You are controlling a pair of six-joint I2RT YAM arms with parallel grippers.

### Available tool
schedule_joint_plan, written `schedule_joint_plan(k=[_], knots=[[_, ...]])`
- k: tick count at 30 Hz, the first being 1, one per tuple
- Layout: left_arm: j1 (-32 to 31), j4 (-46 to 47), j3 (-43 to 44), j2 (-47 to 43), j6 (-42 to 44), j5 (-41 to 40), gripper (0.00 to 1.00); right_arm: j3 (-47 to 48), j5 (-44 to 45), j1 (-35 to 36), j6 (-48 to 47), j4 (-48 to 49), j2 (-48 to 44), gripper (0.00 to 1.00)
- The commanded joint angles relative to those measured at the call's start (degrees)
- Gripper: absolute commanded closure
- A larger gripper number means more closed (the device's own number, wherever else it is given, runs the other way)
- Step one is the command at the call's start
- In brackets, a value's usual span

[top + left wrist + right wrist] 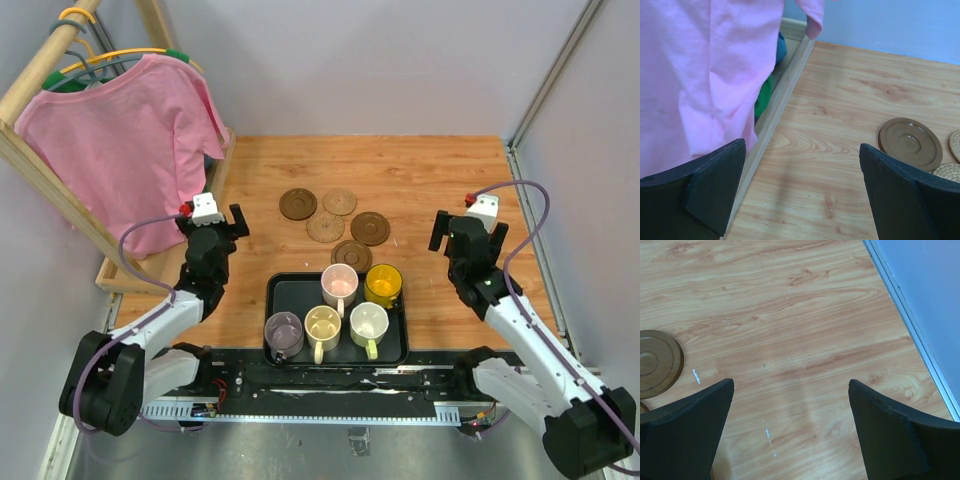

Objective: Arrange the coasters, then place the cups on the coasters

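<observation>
- Coasters: five thin brown discs lie flat in a loose cluster on the wooden desk, beyond the tray. Several sit edge to edge or nearly so, and the nearest disc lies just beside the tray's far rim.
- Cups: all five stand upright inside the black tray at the near edge. Pink and amber form the far row; purple, cream-yellow and pale green form the near row. None rests on a coaster.
- Left gripper: jaws spread wide and empty, raised over the desk to the left of the cluster. Its wrist view shows a dark coaster ahead and to the right.
- Right gripper: jaws spread wide and empty, over bare desk to the right of the cluster.
- Pink shirt: hangs from a wooden rack at the far left.
</observation>
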Motion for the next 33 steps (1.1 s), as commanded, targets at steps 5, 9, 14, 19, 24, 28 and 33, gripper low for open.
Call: schedule_joint_plan(k=[5, 9, 14, 19, 24, 28, 33], knots=[[0.02, -0.67, 5.61, 2.82, -5.10, 2.03, 0.00, 11.16, -2.42, -0.58, -6.41, 1.56, 14.91, 0.06], [0.00, 0.50, 7.27, 5.19, -8.08, 4.89, 0.16, 15.17, -6.34, -0.58, -7.40, 3.36, 21.73, 0.18], [0.00, -3.65, 12.73, 11.64, -7.63, 8.82, 0.61, 18.84, -14.66, -0.58, -8.67, 7.65, 28.44, 0.35], [-0.21, -5.22, 17.82, 19.14, -8.53, 16.74, 0.99, 23.82, -19.85, -0.58, -7.88, 7.12, 35.49, 0.99], [-1.34, -5.59, 22.98, 25.85, -8.95, 22.79, 0.74, 25.51, -25.45, -0.50, -5.48, 7.71, 39.99, 0.97], [-3.29, -6.67, 27.38, 31.42, -7.59, 24.93, 0.30, 27.19, -30.10, -0.49, -3.52, 6.63, 43.26, 0.95], [-4.39, -8.57, 34.35, 38.57, -7.60, 26.37, 0.28, 28.42, -36.35, -0.24, -1.72, 6.15, 46.30, 0.99]])
